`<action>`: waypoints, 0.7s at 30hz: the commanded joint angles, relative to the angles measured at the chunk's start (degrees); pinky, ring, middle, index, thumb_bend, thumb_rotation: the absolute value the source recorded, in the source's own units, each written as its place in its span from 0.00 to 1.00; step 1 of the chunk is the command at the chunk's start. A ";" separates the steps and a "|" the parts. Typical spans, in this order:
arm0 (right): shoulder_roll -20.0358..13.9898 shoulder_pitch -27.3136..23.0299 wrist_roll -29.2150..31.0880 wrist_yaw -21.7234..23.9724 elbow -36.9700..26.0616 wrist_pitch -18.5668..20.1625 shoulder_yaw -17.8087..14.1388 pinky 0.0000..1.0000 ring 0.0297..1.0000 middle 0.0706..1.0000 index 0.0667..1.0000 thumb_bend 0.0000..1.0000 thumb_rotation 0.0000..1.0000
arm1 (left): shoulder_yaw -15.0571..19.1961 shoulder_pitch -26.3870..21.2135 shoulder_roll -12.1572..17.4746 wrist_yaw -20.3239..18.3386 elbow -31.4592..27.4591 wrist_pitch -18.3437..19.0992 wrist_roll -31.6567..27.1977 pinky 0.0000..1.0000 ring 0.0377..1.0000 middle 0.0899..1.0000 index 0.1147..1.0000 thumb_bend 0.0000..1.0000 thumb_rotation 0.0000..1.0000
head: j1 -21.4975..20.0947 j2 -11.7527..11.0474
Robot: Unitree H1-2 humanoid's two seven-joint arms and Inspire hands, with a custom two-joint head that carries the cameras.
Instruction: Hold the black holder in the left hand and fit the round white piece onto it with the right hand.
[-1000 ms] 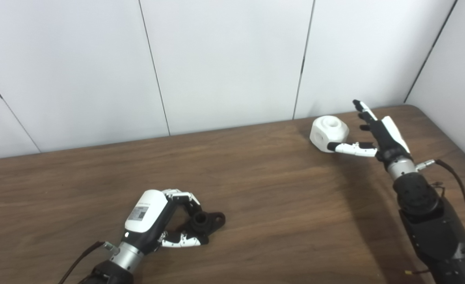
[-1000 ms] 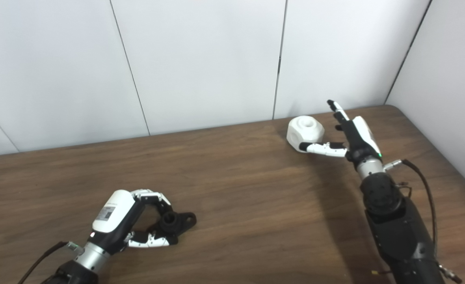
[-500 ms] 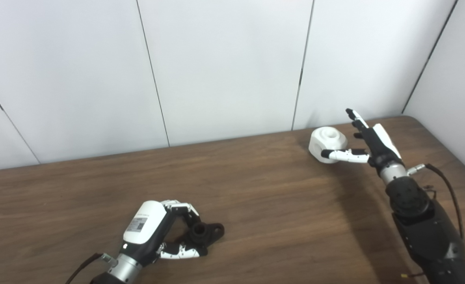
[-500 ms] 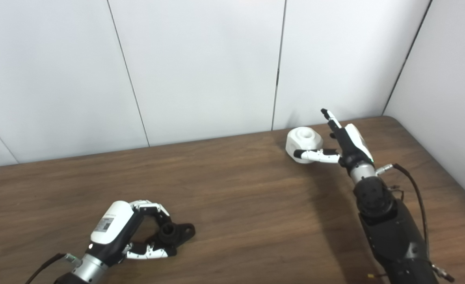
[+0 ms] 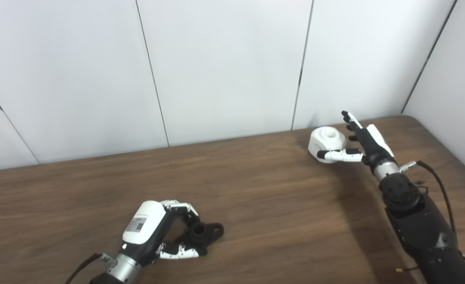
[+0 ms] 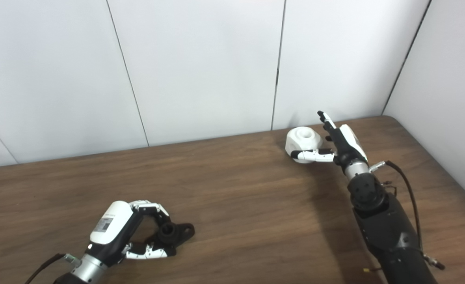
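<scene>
— So, where does the round white piece [image 5: 327, 139] lie from your right hand [image 5: 368, 140]?

— Just to its left, at the far right end of the tabletop [image 5: 256, 189], near the wall. My fingers [image 5: 350, 120] are spread and point up past the piece's far side, while the thumb [image 5: 337, 155] reaches across its near side. So the piece sits between them, though nothing is closed on it and I hold nothing there. Whether the thumb touches it, I cannot tell.

— And the black holder [image 5: 204, 232]?

— Well apart from it, at the near left. My left hand [image 5: 153, 227] is curled around its round socket; the flat lug sticks out to the right. It looks to rest on the wood.

— Which way is the hole in the white piece?

— Facing up. I judge the right hand has only to close, lift, and carry it left and nearer.
</scene>
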 commanded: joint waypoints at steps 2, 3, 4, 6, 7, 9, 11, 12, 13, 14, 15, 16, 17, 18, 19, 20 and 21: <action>-1.12 -3.15 0.81 -1.00 -0.08 -2.63 -0.36 0.86 0.95 0.97 0.99 0.94 0.37 | -0.55 2.34 0.71 -0.01 2.64 -0.05 0.94 0.67 0.62 0.44 0.42 0.53 0.00 | 0.01 0.01; -1.09 -3.27 0.93 -1.00 0.33 -2.74 -0.34 0.86 0.95 0.97 0.99 0.95 0.37 | -0.56 2.30 0.74 0.09 2.76 -0.18 0.96 0.67 0.62 0.44 0.42 0.53 0.00 | 0.01 0.01; -1.10 -3.39 0.91 -1.06 0.74 -2.85 -0.26 0.86 0.95 0.97 0.99 0.95 0.38 | -0.56 2.29 0.75 0.17 2.80 -0.24 0.98 0.67 0.62 0.44 0.42 0.53 0.00 | 0.01 0.01; -1.09 -3.53 0.81 -1.27 1.38 -3.06 -0.11 0.86 0.95 0.97 0.99 0.96 0.38 | -0.53 2.31 0.76 0.18 2.82 -0.12 1.02 0.67 0.62 0.44 0.42 0.53 0.00 | 0.01 0.01; -1.06 -3.56 0.77 -1.44 1.64 -3.26 -0.07 0.87 0.95 0.97 0.99 0.95 0.38 | -0.52 2.32 0.76 0.17 2.82 -0.07 1.00 0.67 0.62 0.44 0.42 0.53 0.00 | 0.10 0.08; -0.98 -3.59 0.55 -1.88 1.97 -3.44 0.00 0.86 0.95 0.96 0.99 0.95 0.37 | -0.50 2.35 0.73 0.18 2.74 -0.04 0.99 0.67 0.62 0.44 0.42 0.53 0.00 | 0.16 0.14; -0.77 -3.48 0.02 -2.70 1.98 -3.56 0.17 0.85 0.94 0.95 0.97 0.94 0.36 | -0.47 2.41 0.69 0.04 2.55 0.07 0.88 0.67 0.62 0.44 0.42 0.53 0.00 | 0.31 0.14; -0.62 -3.45 -0.24 -3.20 2.04 -3.56 0.27 0.83 0.92 0.94 0.96 0.94 0.35 | -0.45 2.45 0.68 -0.05 2.47 0.14 0.80 0.67 0.63 0.44 0.42 0.53 0.00 | 0.31 0.14; -0.50 -3.44 -0.41 -3.60 2.11 -3.50 0.37 0.81 0.91 0.93 0.96 0.93 0.35 | -0.43 2.47 0.67 -0.11 2.39 0.20 0.76 0.67 0.63 0.44 0.42 0.53 0.00 | 0.31 0.14; -0.39 -3.51 -0.60 -4.08 2.41 -3.60 0.52 0.80 0.90 0.92 0.95 0.93 0.34 | -0.40 2.48 0.66 -0.04 2.41 0.13 0.73 0.67 0.63 0.44 0.42 0.53 0.00 | 0.31 0.14; -0.26 -3.60 -0.75 -4.50 2.73 -3.68 0.65 0.78 0.89 0.92 0.95 0.93 0.34 | -0.38 2.50 0.65 0.00 2.42 0.12 0.71 0.67 0.62 0.44 0.42 0.53 0.00 | 0.31 0.14; -0.11 -3.75 -0.83 -5.01 3.13 -3.79 0.74 0.77 0.89 0.91 0.94 0.92 0.33 | -0.37 2.52 0.66 0.05 2.44 0.11 0.75 0.66 0.62 0.44 0.42 0.53 0.00 | 0.31 0.14; 0.04 -3.89 -0.86 -5.55 3.53 -4.01 0.80 0.76 0.88 0.91 0.94 0.93 0.33 | -0.36 2.53 0.67 0.09 2.46 0.10 0.77 0.66 0.62 0.44 0.42 0.53 0.00 | 0.31 0.14; 0.26 -4.06 -0.99 -6.49 4.09 -4.50 0.83 0.74 0.86 0.90 0.93 0.93 0.32 | -0.35 2.54 0.68 0.07 2.46 0.11 0.75 0.66 0.63 0.44 0.42 0.53 0.00 | 0.31 0.14; 0.40 -4.18 -1.08 -7.16 4.50 -4.88 0.86 0.72 0.84 0.88 0.91 0.94 0.31 | -0.35 2.54 0.68 0.06 2.47 0.10 0.74 0.66 0.63 0.44 0.42 0.53 0.00 | 0.31 0.14; 0.69 -4.26 -1.60 -8.23 4.66 -4.83 0.95 0.71 0.83 0.87 0.90 0.94 0.31 | -0.35 2.62 0.72 -0.09 2.29 0.20 0.70 0.66 0.63 0.44 0.42 0.53 0.00 | 0.50 0.19; 0.96 -4.34 -2.11 -9.17 4.73 -4.55 1.03 0.69 0.80 0.84 0.86 0.93 0.29 | -0.34 2.68 0.74 -0.24 2.12 0.34 0.69 0.67 0.63 0.44 0.42 0.53 0.00 | 0.50 0.19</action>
